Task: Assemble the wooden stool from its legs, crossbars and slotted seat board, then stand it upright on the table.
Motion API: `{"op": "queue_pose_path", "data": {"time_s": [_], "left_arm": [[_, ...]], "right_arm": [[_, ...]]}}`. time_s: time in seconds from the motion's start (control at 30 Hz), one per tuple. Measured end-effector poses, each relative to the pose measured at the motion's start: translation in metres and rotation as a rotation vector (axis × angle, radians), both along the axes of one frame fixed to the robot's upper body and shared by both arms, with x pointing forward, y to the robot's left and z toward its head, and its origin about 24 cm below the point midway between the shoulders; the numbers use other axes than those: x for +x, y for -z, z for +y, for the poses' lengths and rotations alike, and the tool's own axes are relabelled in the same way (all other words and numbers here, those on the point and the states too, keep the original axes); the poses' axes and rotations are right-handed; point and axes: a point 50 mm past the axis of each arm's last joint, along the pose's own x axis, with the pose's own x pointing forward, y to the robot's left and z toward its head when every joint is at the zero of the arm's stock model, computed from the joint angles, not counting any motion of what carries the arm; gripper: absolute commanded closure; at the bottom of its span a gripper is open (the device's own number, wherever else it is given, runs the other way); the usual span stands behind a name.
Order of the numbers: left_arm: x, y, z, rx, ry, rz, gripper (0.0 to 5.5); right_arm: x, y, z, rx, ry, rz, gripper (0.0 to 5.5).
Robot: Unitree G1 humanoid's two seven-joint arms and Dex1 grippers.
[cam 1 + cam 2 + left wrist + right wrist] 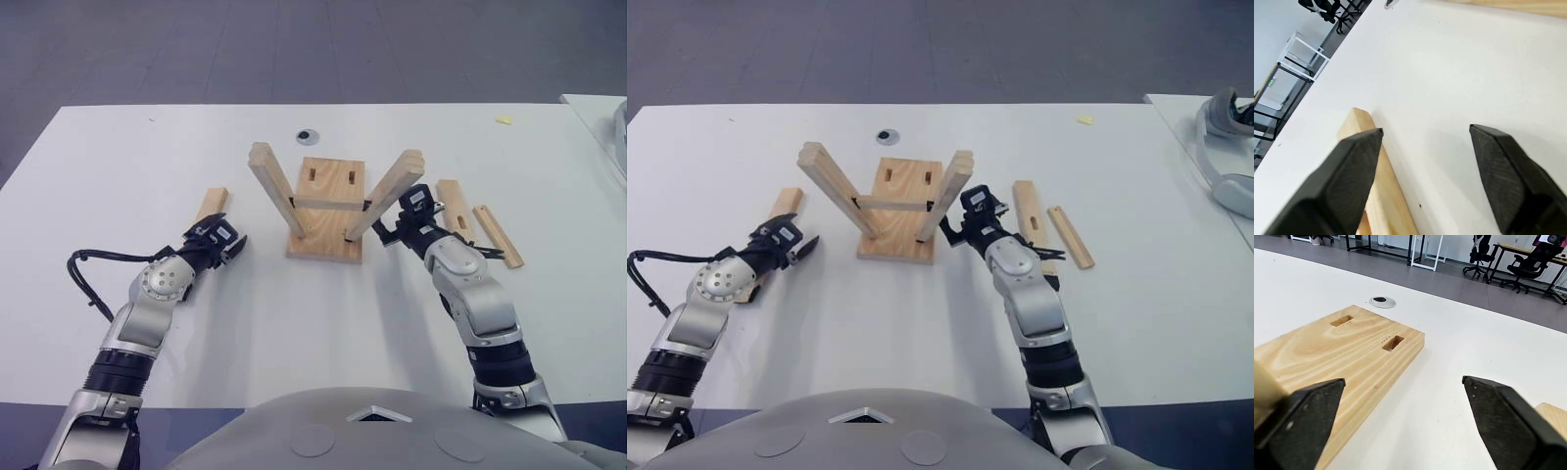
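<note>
The slotted seat board [328, 220] lies flat mid-table. Two legs [275, 188] [385, 193] stand in it, splayed outward, with a crossbar [328, 203] joining them. My right gripper [392, 231] is open just beside the foot of the right-hand leg; in the right wrist view its fingers [1308, 416] frame the board's free slots [1392, 342]. My left gripper [233, 242] is open, low over the table, next to a loose wooden piece [213, 204]. One finger [1347, 171] overlaps that piece [1388, 196].
Two more loose wooden pieces [452, 207] [498, 235] lie right of the right gripper. A round grommet [310, 134] sits behind the board and a small yellow scrap [504, 119] at the far right. A headset [1227, 117] rests on a neighbouring table.
</note>
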Motion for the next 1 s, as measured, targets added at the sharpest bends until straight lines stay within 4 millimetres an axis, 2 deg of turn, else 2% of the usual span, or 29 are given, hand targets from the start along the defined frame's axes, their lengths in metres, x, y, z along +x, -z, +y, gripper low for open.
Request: {"op": "queue_pose_path", "data": {"time_s": [0.27, 0.37, 0.47, 0.57, 0.6, 0.67, 0.73, 0.77, 0.9, 1.0], "left_arm": [[0.007, 0.006, -0.025, -0.064, 0.053, -0.032, 2.20], [0.007, 0.007, -0.025, -0.068, 0.053, -0.034, 2.20], [0.007, 0.007, -0.018, -0.061, 0.021, -0.039, 2.20], [0.007, 0.007, -0.009, -0.053, -0.010, -0.043, 2.20], [0.007, 0.007, -0.009, -0.055, -0.010, -0.045, 2.20], [0.007, 0.008, -0.008, -0.061, -0.013, -0.047, 2.20], [0.007, 0.008, -0.008, -0.061, -0.017, -0.048, 2.20], [0.008, 0.007, -0.008, -0.061, -0.017, -0.049, 2.20], [0.011, 0.005, -0.010, -0.053, -0.001, -0.056, 2.20], [0.013, 0.004, -0.014, -0.058, 0.005, -0.062, 2.20]], "right_arm": [[-0.003, 0.020, -0.012, -0.110, -0.028, 0.070, 1.00], [-0.012, 0.025, 0.006, -0.108, -0.176, 0.144, 1.00], [-0.031, 0.027, 0.035, -0.038, -0.417, 0.271, 1.00], [-0.034, 0.016, 0.045, 0.082, -0.519, 0.313, 1.00], [-0.030, 0.010, 0.043, 0.093, -0.531, 0.298, 1.00], [-0.012, 0.006, 0.014, 0.030, -0.441, 0.279, 1.00], [0.003, 0.007, -0.005, -0.022, -0.376, 0.268, 1.00], [0.019, 0.003, -0.016, -0.075, -0.337, 0.229, 1.00], [0.073, -0.024, -0.022, -0.236, -0.306, 0.023, 1.00], [0.101, -0.032, -0.008, -0.344, -0.343, -0.092, 1.00]]}}
